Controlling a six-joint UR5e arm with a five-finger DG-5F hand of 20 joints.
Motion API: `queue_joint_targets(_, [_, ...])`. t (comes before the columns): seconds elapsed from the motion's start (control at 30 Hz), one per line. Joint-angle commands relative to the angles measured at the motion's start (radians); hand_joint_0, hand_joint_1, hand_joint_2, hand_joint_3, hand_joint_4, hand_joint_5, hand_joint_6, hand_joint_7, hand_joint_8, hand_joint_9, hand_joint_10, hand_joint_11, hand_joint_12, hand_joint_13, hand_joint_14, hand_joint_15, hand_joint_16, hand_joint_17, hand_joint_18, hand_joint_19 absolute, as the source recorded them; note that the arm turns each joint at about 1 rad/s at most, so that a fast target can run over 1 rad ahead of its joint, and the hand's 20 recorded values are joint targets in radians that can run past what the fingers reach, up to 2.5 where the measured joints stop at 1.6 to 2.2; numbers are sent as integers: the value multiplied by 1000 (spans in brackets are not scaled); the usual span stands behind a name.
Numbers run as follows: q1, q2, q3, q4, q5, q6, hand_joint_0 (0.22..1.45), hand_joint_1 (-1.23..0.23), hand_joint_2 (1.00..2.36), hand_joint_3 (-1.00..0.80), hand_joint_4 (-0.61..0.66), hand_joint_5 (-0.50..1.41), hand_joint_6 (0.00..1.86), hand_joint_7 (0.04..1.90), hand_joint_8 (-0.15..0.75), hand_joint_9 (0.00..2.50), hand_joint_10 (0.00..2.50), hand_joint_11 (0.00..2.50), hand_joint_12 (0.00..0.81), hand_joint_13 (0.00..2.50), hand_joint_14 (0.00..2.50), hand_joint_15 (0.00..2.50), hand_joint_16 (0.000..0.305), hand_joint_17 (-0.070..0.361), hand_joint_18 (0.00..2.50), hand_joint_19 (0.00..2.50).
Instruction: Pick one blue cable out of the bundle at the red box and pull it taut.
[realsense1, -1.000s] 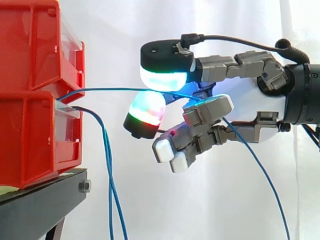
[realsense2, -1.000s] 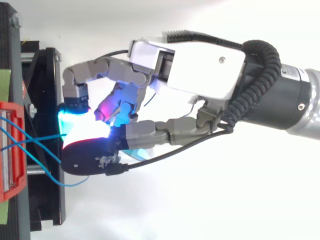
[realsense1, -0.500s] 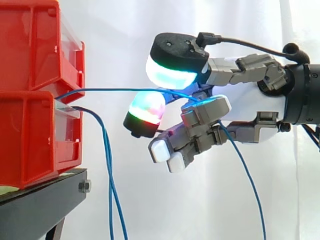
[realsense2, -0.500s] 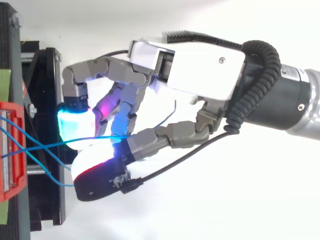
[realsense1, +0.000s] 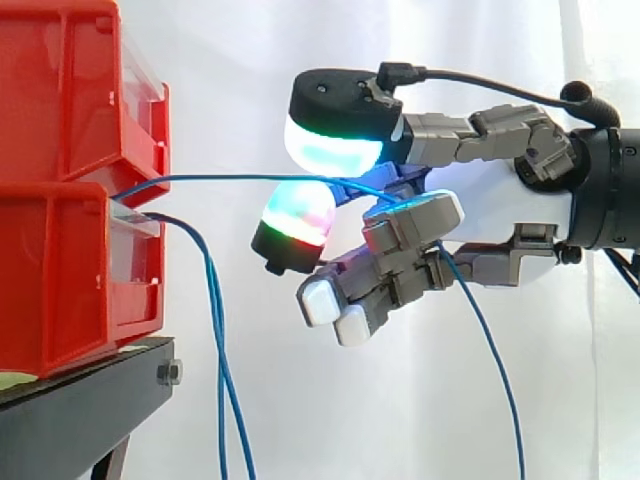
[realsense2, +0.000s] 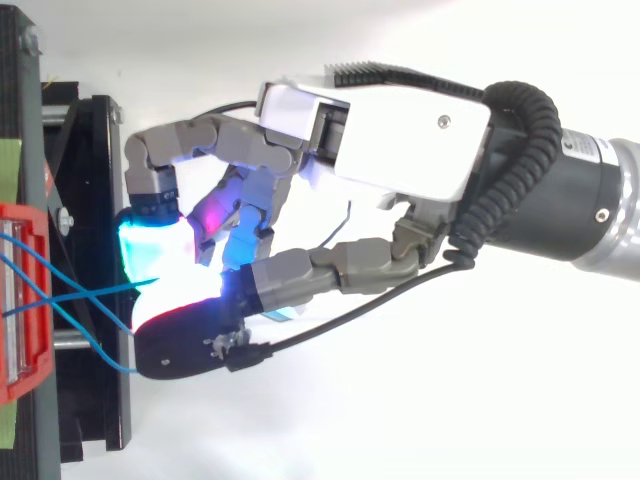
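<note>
Two red bins (realsense1: 70, 200) are stacked at the left of the side view on a black stand (realsense1: 90, 390), before a white curtain (realsense1: 240, 80). From the seam between the bins a blue cable (realsense1: 250, 178) is led out to the right, almost level and nearly straight, well above the stand. Just below it, other blue cables (realsense1: 213, 310) are seen leaving the front of the lower bin and hanging down past the stand's edge. In the top view the cables are crossed just beside the bin's front.

Right of the bins, apart from them, the hand (realsense1: 490, 215) is held level with the seam. The blue cable is passed between a large pad (realsense1: 335, 140) glowing cyan and green above and a smaller pad (realsense1: 295, 220) glowing green and red below. It appears to be pinched there, though contact cannot be made out for certain. The remaining fingers are curled beneath, their white tips (realsense1: 320, 300) turned down and left. Beyond the pads the blue cable is carried through the hand, and its slack is dropped steeply at the right.
</note>
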Motion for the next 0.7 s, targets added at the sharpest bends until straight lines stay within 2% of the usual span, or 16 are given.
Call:
queue_joint_targets(0.0, [1,-1,1,0,0,0,616,-634,1020,-197,269,-29,500,1441,381,1504,19,1487,401,966,19,520,58,130,885,492])
queue_joint_targets(0.33, [1,0,1,-2,0,0,622,-684,1014,-30,284,-25,504,1440,429,1534,16,1488,441,1003,17,489,67,150,964,447])
queue_joint_targets(0.67, [1,0,1,-2,0,0,627,-748,1015,9,264,-34,540,1379,436,1488,15,1467,439,964,16,493,65,146,916,436])
